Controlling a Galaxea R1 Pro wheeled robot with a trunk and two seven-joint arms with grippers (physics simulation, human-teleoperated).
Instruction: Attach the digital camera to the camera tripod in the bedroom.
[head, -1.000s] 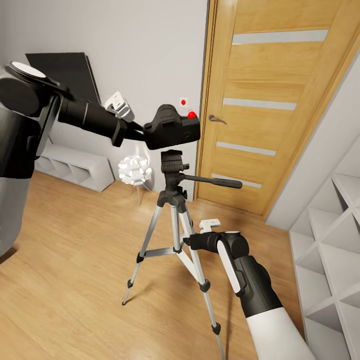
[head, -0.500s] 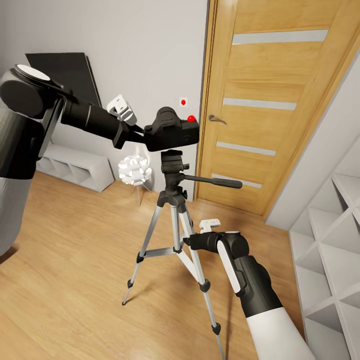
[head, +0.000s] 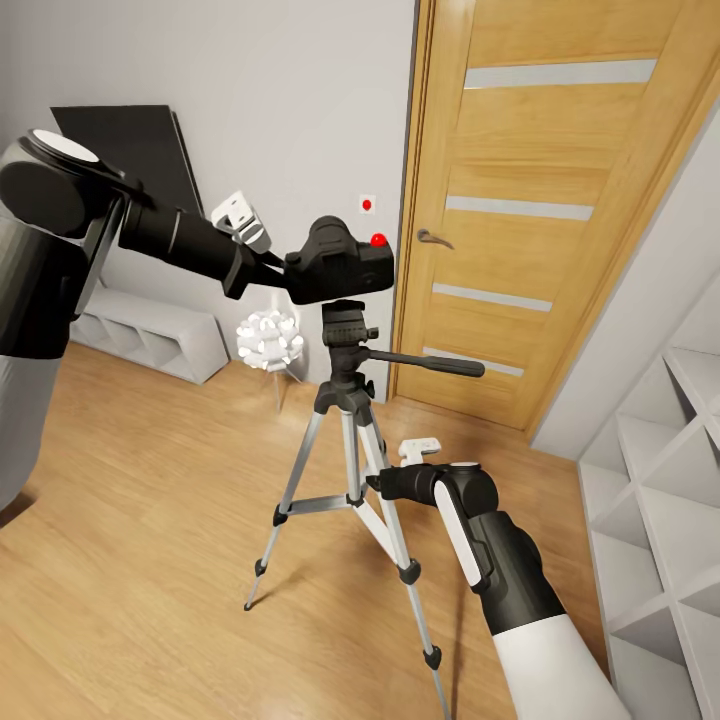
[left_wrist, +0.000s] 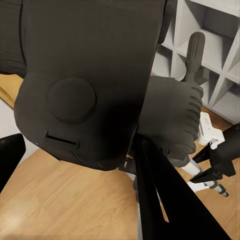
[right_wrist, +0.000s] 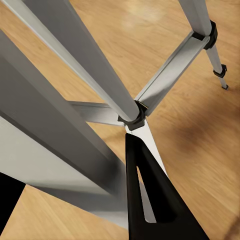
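left tool (head: 280, 268) clamped on chunky black digital camera (head: 340, 262), just above silver-legged tripod (head: 345, 400) | right tool (right_wrist: 75, 200) straddles a leg, grip unclear | head view catches the camera's red dot

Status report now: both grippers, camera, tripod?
Left gripper shut on digital camera, just above tripod head. Right gripper clamps tripod leg. Nothing between.

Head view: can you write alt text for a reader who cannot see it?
The left gripper holds the digital camera just above the black head of the camera tripod, which stands on a wood floor before an oak door. The right gripper is at a tripod leg.
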